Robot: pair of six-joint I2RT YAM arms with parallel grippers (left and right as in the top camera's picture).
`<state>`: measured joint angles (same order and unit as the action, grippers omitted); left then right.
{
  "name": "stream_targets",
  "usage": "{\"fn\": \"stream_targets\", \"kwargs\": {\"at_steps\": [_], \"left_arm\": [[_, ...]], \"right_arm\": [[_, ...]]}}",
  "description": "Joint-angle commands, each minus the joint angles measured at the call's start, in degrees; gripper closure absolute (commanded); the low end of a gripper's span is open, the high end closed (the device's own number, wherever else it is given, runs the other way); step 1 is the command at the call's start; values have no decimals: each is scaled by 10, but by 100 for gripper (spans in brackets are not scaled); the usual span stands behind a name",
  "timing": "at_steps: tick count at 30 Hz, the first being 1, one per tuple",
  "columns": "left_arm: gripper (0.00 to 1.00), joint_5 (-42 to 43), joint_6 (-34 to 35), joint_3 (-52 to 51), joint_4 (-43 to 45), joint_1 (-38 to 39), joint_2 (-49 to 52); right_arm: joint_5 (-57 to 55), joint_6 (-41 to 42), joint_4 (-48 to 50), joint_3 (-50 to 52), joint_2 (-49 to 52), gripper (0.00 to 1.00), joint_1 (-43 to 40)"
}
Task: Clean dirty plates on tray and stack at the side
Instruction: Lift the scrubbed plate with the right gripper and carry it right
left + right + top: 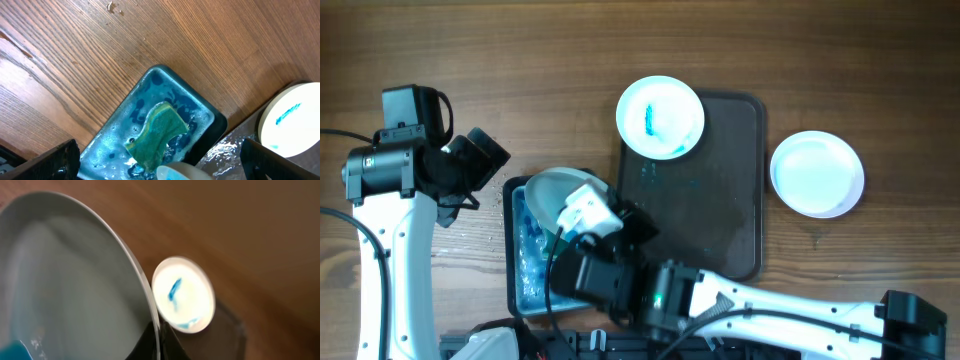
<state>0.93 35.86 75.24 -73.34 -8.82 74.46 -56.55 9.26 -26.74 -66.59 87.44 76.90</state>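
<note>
The right gripper (585, 212) was clamped shut on the rim of the held plate (552, 192), which hung tilted above the top end of the teal tub (509, 250). From overhead the gripper's white body and the dark arm covered much of that plate and the tub's right side, so the actual pinch point could not be seen there. In the right wrist view the plate filled the left half, blurred and cut off by the frame, its edge running down to the dark fingers (161, 347) at the bottom. The left gripper (480, 160) hovered over bare wood left of the tub, jaws spread as wide as they go and holding nothing (only the two dark fingertips (55, 162) showed, in the bottom corners of its own camera). Below it a green-and-yellow sponge (157, 132) lay in the tub's foamy blue water, partly hidden by the held plate's rim. The smeared plate (660, 117), marked with blue paint, sat on the upper left corner of the tray (720, 210), overhanging its rim. The clean plate (817, 173) rested on the table just right of the tray, apart from it.
</note>
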Motion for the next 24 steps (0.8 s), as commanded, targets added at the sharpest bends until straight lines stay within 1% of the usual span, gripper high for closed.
{"fn": "stream_targets", "kwargs": {"at_steps": [1, 6, 12, 16, 24], "left_arm": [[0, 1, -9, 9, 0, -4, -2], [0, 1, -9, 9, 0, -4, -2], [0, 1, -9, 9, 0, -4, -2], [0, 1, -9, 9, 0, -4, -2], [0, 1, -9, 9, 0, -4, -2]], "right_arm": [[-111, -87, 39, -14, 1, 96, 38], [-176, -158, 112, -14, 1, 96, 70], [-202, -214, 170, -14, 1, 96, 88], [-202, -230, 193, -14, 1, 96, 90], [-202, -265, 199, -14, 1, 96, 90]]}}
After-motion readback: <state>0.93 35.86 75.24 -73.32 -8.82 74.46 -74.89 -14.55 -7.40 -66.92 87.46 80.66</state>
